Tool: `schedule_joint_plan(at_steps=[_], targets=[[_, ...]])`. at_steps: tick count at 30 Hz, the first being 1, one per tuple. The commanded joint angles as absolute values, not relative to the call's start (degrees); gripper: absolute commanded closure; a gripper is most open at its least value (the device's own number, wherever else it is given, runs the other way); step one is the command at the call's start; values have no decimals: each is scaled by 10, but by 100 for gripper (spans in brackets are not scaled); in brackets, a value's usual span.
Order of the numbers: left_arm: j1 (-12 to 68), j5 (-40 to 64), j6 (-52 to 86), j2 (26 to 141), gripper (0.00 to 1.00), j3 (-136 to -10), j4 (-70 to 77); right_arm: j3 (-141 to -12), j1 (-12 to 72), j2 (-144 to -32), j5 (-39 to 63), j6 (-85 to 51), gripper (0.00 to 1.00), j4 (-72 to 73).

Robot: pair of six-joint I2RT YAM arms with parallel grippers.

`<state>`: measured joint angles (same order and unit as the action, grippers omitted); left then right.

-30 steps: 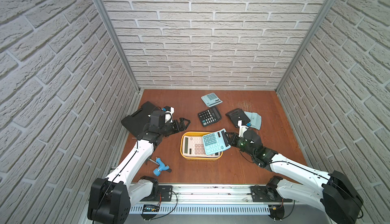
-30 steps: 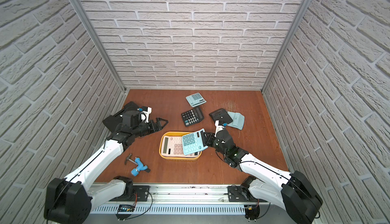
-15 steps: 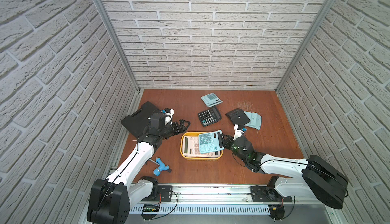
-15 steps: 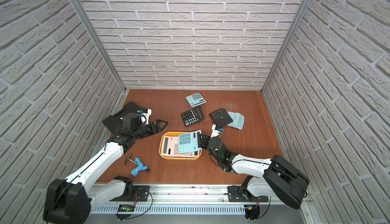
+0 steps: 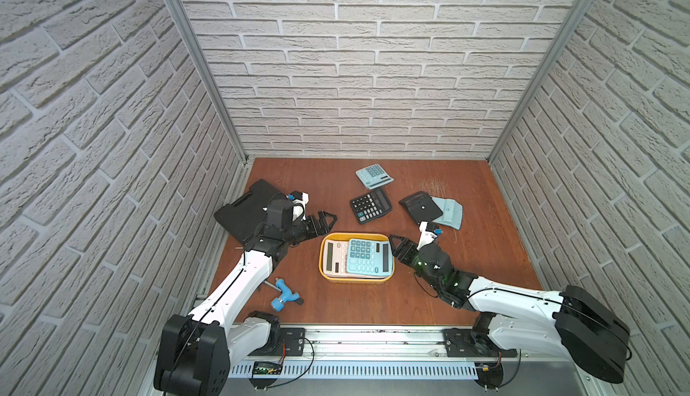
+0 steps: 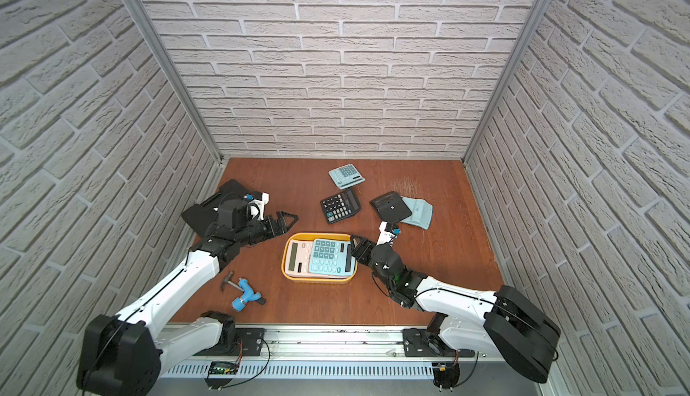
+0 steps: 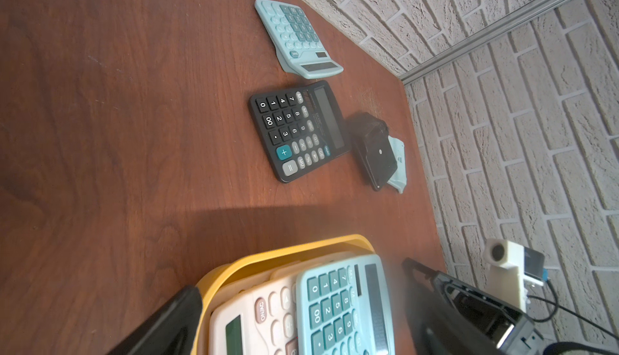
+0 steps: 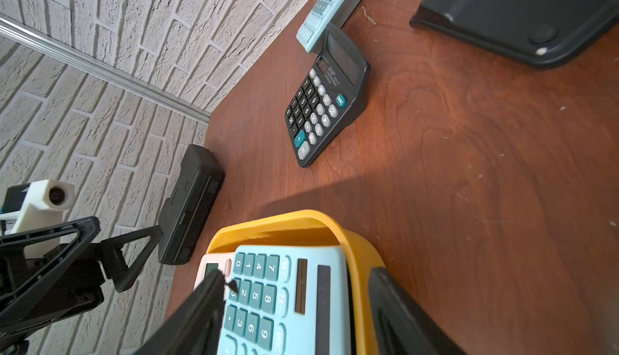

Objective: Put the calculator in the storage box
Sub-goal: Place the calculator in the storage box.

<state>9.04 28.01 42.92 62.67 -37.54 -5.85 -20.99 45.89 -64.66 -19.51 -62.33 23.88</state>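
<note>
My right gripper (image 5: 396, 249): jaws well apart, gripping nothing, astride the storage box's (image 5: 356, 279) right wall, one finger over the blue calculator (image 5: 364, 258). Blue calculator: lying inside the box, partly atop a pink calculator (image 5: 333, 259). My left gripper (image 5: 325, 221): spread wide, empty.

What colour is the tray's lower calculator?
The lower calculator is pale pink, clearest in left wrist view.

black calculator (image 7: 298, 132): 0–9, 00, +, =, MU, CE, ON/AC | blue calculator (image 8: 284, 299): 0–9, M+, MRC | pink calculator (image 7: 258, 313): ON/AC
</note>
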Motion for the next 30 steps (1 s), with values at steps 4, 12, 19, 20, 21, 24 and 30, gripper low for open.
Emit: schedule_joint_plan(at_steps=[4, 12, 19, 20, 21, 24, 30], targets=[[122, 263, 386, 653, 2, -433, -97, -279, 443, -580, -219, -551, 0, 64], [171, 229, 330, 753, 2, -539, -175, -329, 321, -592, -48, -474, 0, 7], [167, 234, 333, 849, 1, -587, -162, -429, 214, -708, 129, -367, 5, -40], [166, 236, 336, 859, 2, -590, -156, -444, 205, -725, 144, -355, 5, -47], [165, 241, 340, 869, 2, -592, -151, -460, 196, -745, 161, -342, 6, -55], [163, 249, 351, 889, 2, -586, -127, -515, 172, -806, 212, -307, 9, -90], [144, 253, 358, 917, 2, -561, -96, -615, 144, -925, 271, -261, 20, -128]])
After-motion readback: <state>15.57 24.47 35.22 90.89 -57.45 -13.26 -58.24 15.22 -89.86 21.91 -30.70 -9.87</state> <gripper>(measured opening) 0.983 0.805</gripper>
